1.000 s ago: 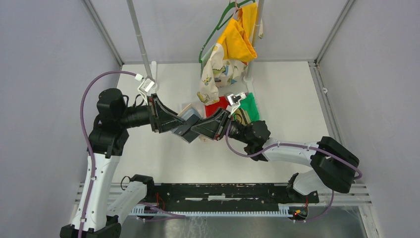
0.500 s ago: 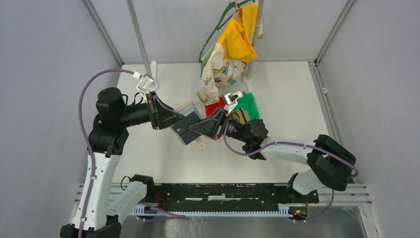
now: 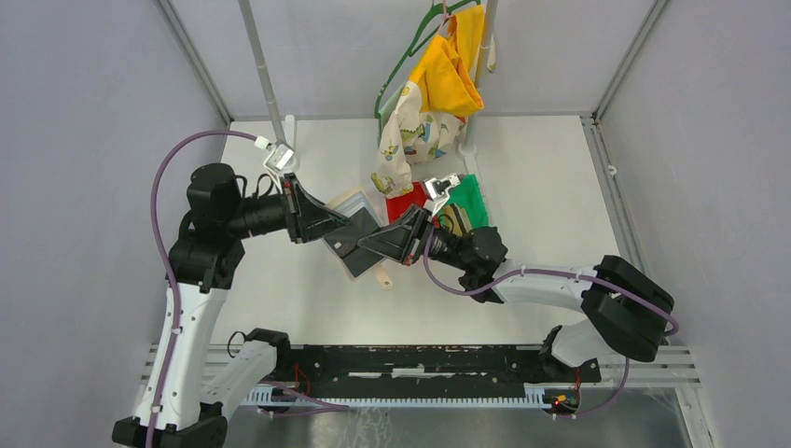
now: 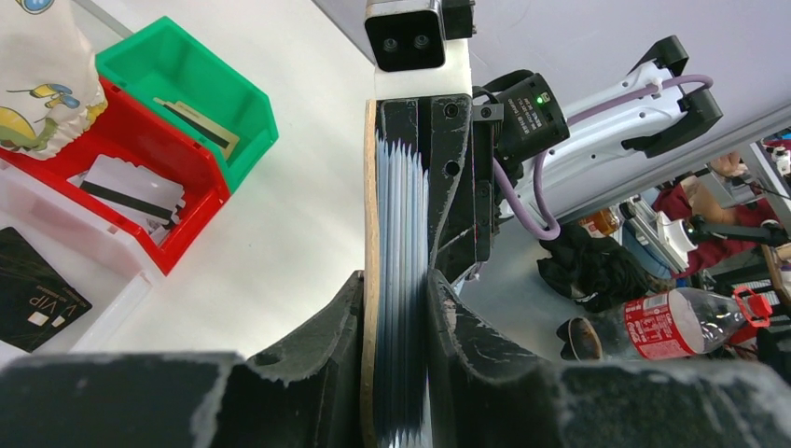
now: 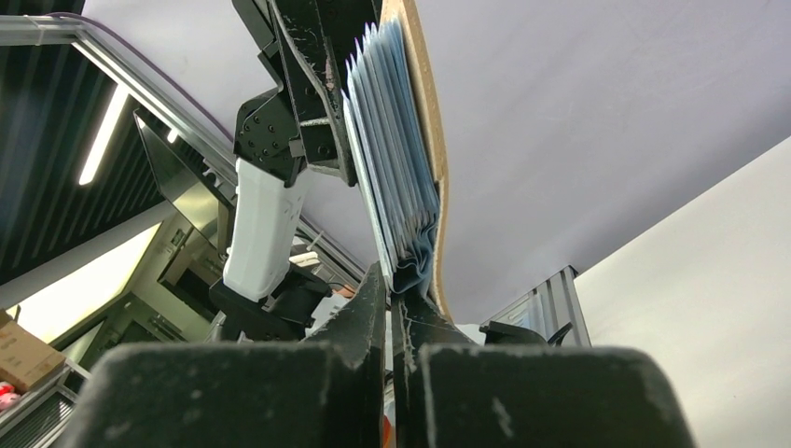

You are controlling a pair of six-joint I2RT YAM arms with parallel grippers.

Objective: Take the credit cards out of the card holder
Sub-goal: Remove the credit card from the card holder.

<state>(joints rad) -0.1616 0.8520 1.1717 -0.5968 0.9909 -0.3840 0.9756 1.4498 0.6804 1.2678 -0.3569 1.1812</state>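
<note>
Both grippers hold the tan card holder [image 3: 361,245] in the air over the table's middle, its snap tab [image 3: 383,277] hanging down. Seen edge-on in the left wrist view, the card holder [image 4: 370,280] and its stack of clear sleeves [image 4: 403,233] sit between the fingers of my left gripper [image 4: 396,285], which is shut on it. My right gripper [image 5: 388,285] is shut on a thin pale sheet at the outer side of the sleeves [image 5: 392,168]; card or sleeve, I cannot tell. Loose credit cards lie in the bins: a black one [image 4: 37,301] and a pale one [image 4: 131,187].
A white bin [image 4: 121,303], a red bin [image 4: 191,219] and a green bin [image 4: 247,103] stand in a row behind the grippers. In the top view, clothes on a hanger [image 3: 431,98] hang over the red bin [image 3: 403,200] and green bin [image 3: 471,199]. Two upright poles stand at the back.
My right gripper has closed on the edge of the sleeves. The left jaws have narrowed on the card holder, which has turned and moved slightly toward the near side.
</note>
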